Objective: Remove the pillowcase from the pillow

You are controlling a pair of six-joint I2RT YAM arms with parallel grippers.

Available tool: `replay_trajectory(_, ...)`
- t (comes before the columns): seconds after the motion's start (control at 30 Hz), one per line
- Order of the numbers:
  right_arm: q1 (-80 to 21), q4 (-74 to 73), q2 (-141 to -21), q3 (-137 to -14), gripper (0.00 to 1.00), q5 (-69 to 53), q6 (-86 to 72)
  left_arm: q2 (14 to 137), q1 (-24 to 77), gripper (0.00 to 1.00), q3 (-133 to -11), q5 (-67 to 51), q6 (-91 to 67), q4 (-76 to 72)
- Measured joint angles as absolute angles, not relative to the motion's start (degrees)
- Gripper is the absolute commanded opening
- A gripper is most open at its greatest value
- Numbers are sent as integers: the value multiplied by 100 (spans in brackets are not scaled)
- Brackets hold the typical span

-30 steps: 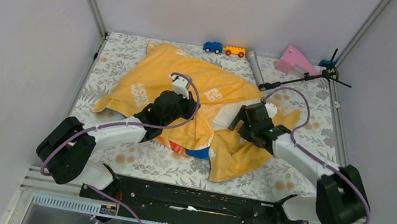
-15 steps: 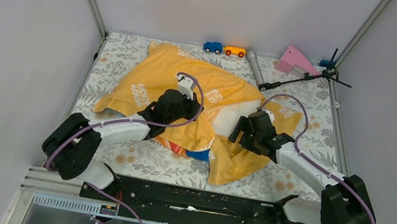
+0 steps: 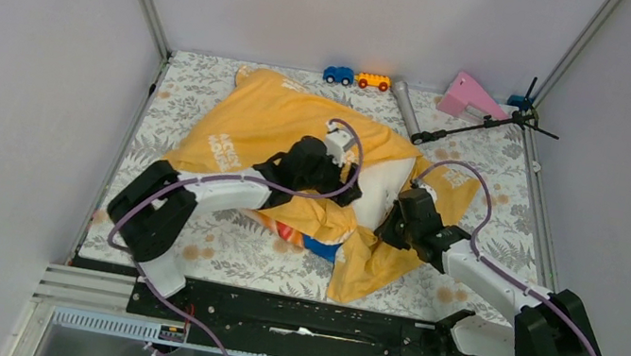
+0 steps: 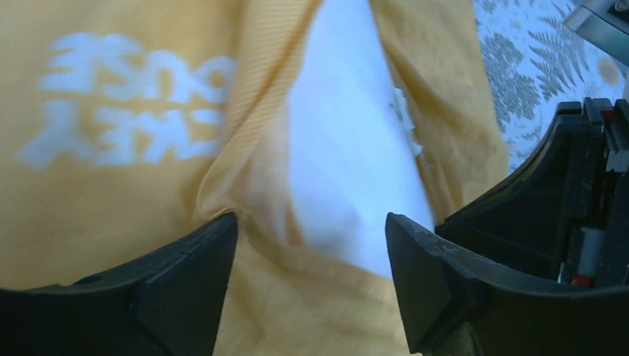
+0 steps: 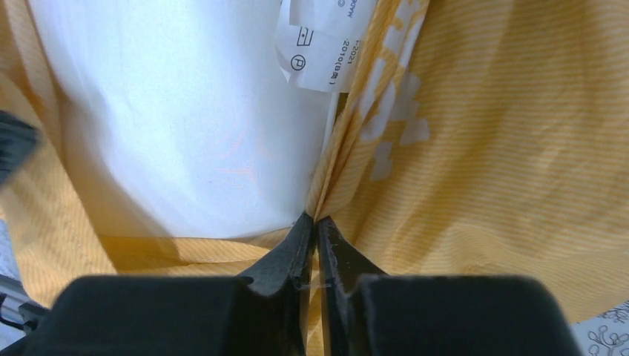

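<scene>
The orange-yellow pillowcase [image 3: 254, 120] with white lettering lies crumpled across the floral mat. The white pillow [image 3: 375, 197] shows through its opening near the middle. My left gripper [image 3: 348, 193] hovers open over that opening. In the left wrist view its jaws [image 4: 310, 222] stand wide, with the pillowcase hem [image 4: 245, 178] and the bare pillow [image 4: 348, 163] between them, gripping nothing. My right gripper [image 3: 392, 228] sits at the opening's right side. In the right wrist view it [image 5: 317, 219] is shut on a fold of pillowcase [image 5: 504, 185] beside the pillow [image 5: 185, 111] and its care label [image 5: 319, 44].
Along the back edge stand a blue toy car [image 3: 338, 75], a yellow one [image 3: 372, 81], a grey cylinder [image 3: 407, 108], a pink block [image 3: 470, 95] and a thin black stand [image 3: 483, 123]. Bare floral mat [image 3: 214, 248] shows in front of the pillowcase. Metal frame posts flank the table.
My left gripper opened and swung right to the pillow opening. My right gripper shut on the pillowcase's edge and drew slightly nearer to me.
</scene>
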State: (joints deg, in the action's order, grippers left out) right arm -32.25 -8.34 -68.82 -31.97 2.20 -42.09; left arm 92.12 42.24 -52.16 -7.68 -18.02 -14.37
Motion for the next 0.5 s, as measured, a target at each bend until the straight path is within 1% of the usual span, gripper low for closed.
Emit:
replay_trajectory(0.03, -3225, -777, -6877, -3162, 6, 193, -4213, 9404, 4300, 90, -5430, -840, -1772, -1297)
replay_trajectory(0.07, -3225, -705, -6873, -3127, 6, 183, -4228, 9598, 4359, 97, -5631, -902, -1737, -1184)
replay_trajectory(0.1, -3225, -666, -6866, -3103, 6, 180, -4233, 9769, 4412, 98, -5789, -945, -1695, -1085)
replay_trajectory(0.2, -3225, -554, -6849, -3037, 6, 180, -4233, 10162, 4499, 98, -6128, -1041, -1599, -762)
replay_trajectory(0.23, -3225, -523, -6851, -3022, 6, 178, -4233, 10267, 4523, 95, -6241, -1046, -1568, -622)
replay_trajectory(0.27, -3225, -513, -6851, -3009, 6, 178, -4233, 10390, 4530, 88, -6407, -1033, -1531, -454)
replay_trajectory(0.3, -3225, -484, -6851, -2985, 6, 178, -4233, 10486, 4534, 77, -6554, -1009, -1505, -298)
replay_trajectory(0.33, -3225, -467, -6851, -2961, 6, 180, -4235, 10560, 4539, 64, -6676, -980, -1496, -167)
replay_trajectory(0.37, -3225, -443, -6851, -2930, 6, 180, -4237, 10628, 4545, 48, -6801, -930, -1470, -21)
replay_trajectory(0.43, -3225, -403, -6851, -2873, 7, 183, -4250, 10718, 4550, 12, -6945, -869, -1490, 169)
replay_trajectory(0.47, -3225, -392, -6851, -2840, 7, 185, -4257, 10742, 4547, 0, -6963, -882, -1496, 196)
replay_trajectory(0.5, -3225, -388, -6851, -2812, 7, 185, -4263, 10744, 4530, 0, -6963, -908, -1562, 200)
